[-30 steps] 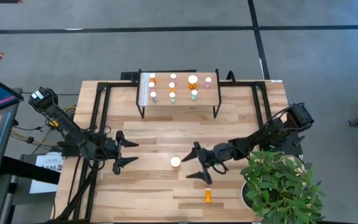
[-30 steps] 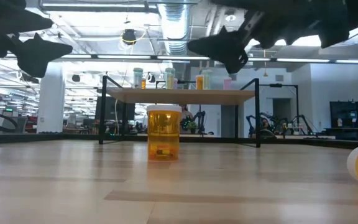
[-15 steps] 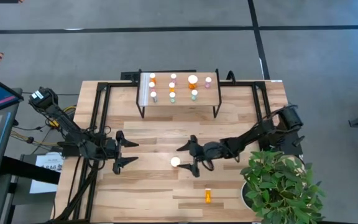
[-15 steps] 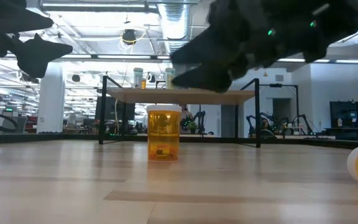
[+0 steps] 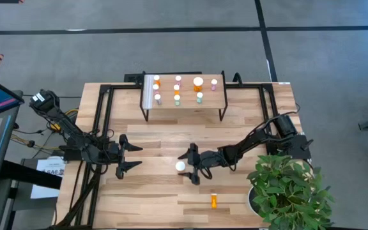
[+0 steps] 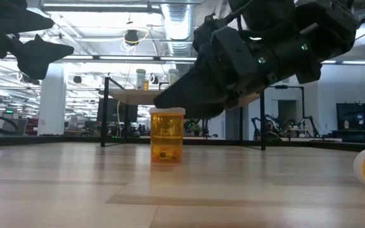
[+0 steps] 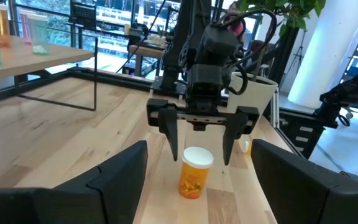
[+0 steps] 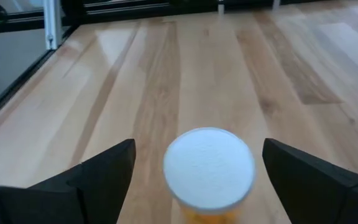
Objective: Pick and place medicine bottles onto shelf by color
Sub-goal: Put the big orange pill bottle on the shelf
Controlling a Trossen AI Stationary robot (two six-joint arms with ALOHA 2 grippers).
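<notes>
Right gripper (image 5: 191,165) spread wide around upright orange bottle (image 5: 181,166), frame centre, not touching. Left gripper (image 5: 130,157) spread too, idle at centre-left. Shelf (image 5: 183,104) at top centre, loaded with bottles; another orange bottle (image 5: 213,201) lying lower right.

Both arms are dark — near-black links and rounded joint housings with a matte finish. The right arm (image 5: 254,144) carries a looping black cable along its links, and small green indicator lights glow on its wrist housing in the low view. Seen from the left wrist, the right gripper (image 7: 201,135) is a wide black crossbar with two long, tapering fingers (image 7: 171,134) hanging from it. The left gripper (image 5: 128,156) has the same flat, pointed black fingers — broad at the root, narrowing to blunt tips.
</notes>
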